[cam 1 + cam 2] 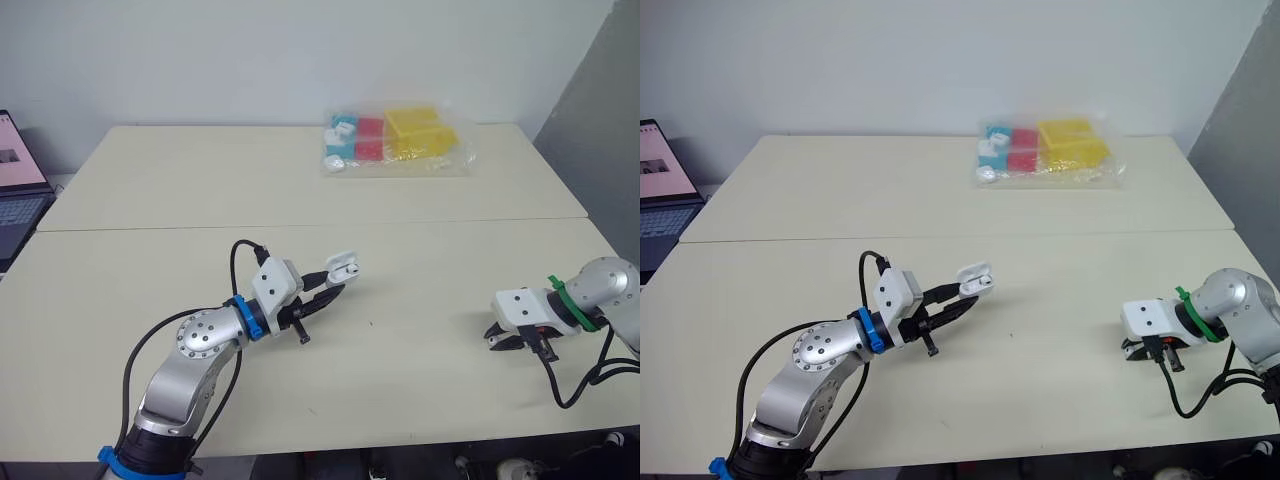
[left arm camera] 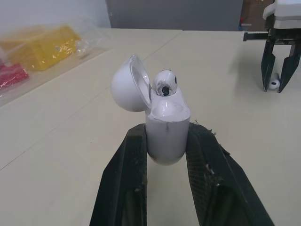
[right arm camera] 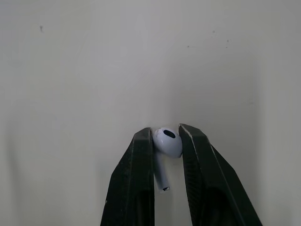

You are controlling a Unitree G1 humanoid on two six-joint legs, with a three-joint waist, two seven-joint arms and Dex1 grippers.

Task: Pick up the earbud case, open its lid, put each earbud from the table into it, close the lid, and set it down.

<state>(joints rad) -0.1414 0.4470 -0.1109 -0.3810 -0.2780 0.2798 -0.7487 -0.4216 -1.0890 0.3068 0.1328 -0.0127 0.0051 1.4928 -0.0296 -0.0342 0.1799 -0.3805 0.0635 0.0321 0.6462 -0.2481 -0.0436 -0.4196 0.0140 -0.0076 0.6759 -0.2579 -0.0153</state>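
Note:
My left gripper (image 1: 338,282) is shut on the white earbud case (image 2: 167,127) and holds it above the middle of the table. The case's lid (image 2: 129,84) is swung open, and one white earbud (image 2: 165,84) sits in a slot with its head sticking up. Far to the right, my right gripper (image 1: 505,340) points down at the table surface. Its two black fingers press on both sides of the head of a second white earbud (image 3: 168,141). That earbud's stem points back between the fingers; I cannot tell whether it still touches the table.
A clear plastic bag (image 1: 395,140) of yellow, red and blue boxes lies at the table's far side. A laptop (image 1: 18,180) stands off the table's left edge. A seam (image 1: 300,225) runs across the table behind both grippers.

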